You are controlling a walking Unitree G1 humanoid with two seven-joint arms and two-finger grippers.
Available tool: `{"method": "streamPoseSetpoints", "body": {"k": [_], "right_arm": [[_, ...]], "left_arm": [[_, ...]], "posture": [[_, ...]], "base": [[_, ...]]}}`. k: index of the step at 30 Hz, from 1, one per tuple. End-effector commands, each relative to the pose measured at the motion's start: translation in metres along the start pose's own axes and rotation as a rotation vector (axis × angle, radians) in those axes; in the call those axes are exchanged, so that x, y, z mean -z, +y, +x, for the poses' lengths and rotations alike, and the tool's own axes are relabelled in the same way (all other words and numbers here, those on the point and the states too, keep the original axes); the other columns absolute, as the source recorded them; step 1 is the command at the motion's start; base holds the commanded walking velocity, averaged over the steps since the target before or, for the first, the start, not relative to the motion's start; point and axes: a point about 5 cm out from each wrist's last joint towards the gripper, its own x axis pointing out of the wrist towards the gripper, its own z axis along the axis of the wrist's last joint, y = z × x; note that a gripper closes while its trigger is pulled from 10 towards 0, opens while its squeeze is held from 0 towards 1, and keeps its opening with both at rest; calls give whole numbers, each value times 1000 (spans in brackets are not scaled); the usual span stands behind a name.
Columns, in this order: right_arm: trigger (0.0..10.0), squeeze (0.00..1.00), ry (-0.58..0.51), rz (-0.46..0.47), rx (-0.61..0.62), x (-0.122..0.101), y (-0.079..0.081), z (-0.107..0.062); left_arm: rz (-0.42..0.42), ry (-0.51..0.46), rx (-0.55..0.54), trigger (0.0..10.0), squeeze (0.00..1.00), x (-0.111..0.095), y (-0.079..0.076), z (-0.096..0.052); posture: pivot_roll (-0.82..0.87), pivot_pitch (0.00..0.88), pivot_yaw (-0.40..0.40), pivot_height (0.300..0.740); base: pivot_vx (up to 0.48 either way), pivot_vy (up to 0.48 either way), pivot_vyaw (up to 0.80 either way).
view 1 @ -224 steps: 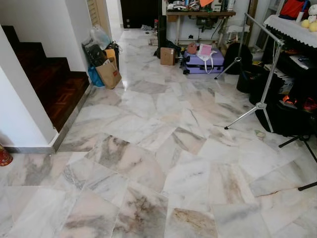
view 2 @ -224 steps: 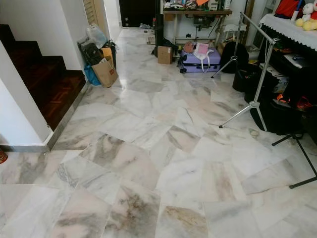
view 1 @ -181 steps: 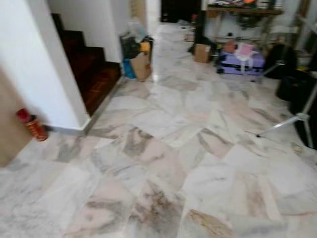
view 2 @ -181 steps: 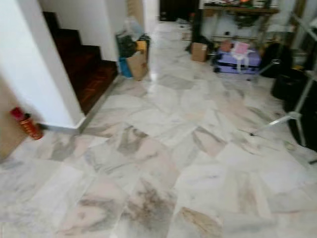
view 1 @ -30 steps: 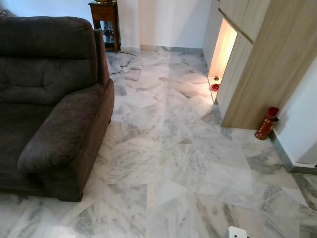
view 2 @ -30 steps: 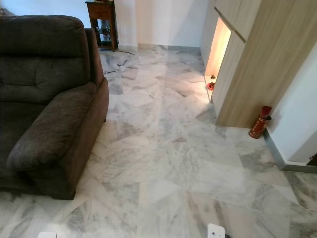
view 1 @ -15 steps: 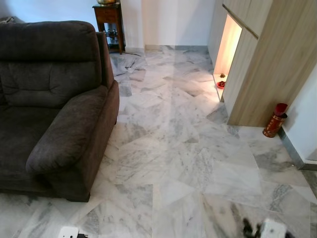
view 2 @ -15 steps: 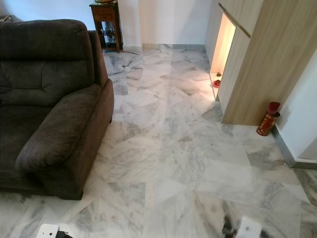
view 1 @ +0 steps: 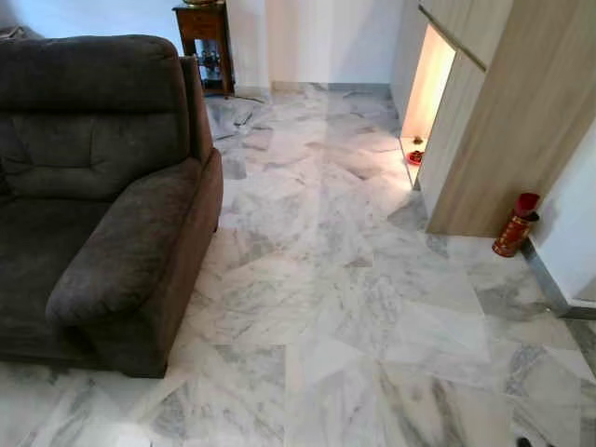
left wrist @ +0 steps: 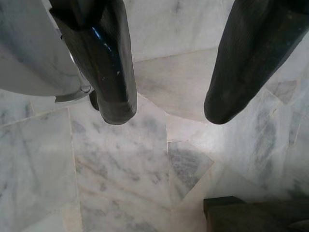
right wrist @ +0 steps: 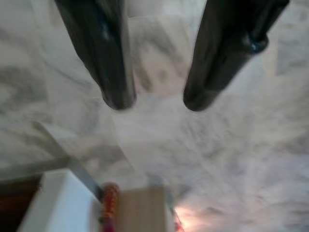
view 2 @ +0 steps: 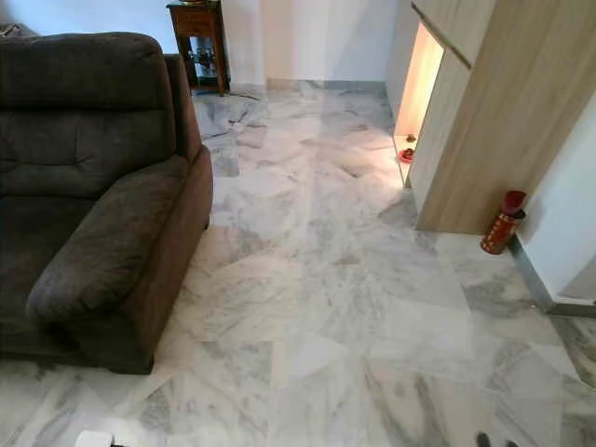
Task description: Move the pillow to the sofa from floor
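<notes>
A dark brown fabric sofa (view 1: 93,168) stands at the left, its wide armrest (view 1: 130,242) towards me and its seat bare. Pale marble floor (view 1: 326,279) spreads from it to the right. In the left wrist view my left gripper (left wrist: 169,111) hangs open over the marble with nothing between its fingers, and a dark sofa corner (left wrist: 251,212) lies beyond it. My right gripper (right wrist: 157,100) is open too, blurred, above the floor.
A tall wooden cabinet (view 1: 503,121) with a lit niche (view 1: 424,93) lines the right side. A red canister (view 1: 515,226) stands at its foot beside a white wall (view 1: 573,233). A small dark side table (view 1: 203,28) is behind the sofa.
The camera has swung from the hallway with stairs and luggage round to the sofa. In the last second the view shifted only slightly, and white arm parts left the bottom edge.
</notes>
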Motion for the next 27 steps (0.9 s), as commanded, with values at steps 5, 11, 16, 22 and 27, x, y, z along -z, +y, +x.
{"method": "streamPoseSetpoints", "body": {"k": [5,11,16,22,27], "right_arm": [[10000,0,411,-27,108,57,16,-18],[10000,0,571,15,61,78,49,-24],[10000,0,593,14,80,81,49,-26],[10000,0,600,17,106,83,43,-30],[10000,0,613,1,89,85,41,-33]], "left_arm": [[-2,66,-32,10000,0,14,10,-5],[-10,80,-29,10000,0,13,7,-4],[-46,89,-21,10000,0,15,6,-4],[94,117,24,10000,0,19,6,-6],[369,131,151,10000,0,22,-1,-8]], "posture": [[42,24,42,740],[78,15,22,740],[96,1,29,740],[89,0,38,740],[83,0,39,740]], "base": [[0,0,0],[0,0,0],[0,0,0],[0,0,0],[0,0,0]]}}
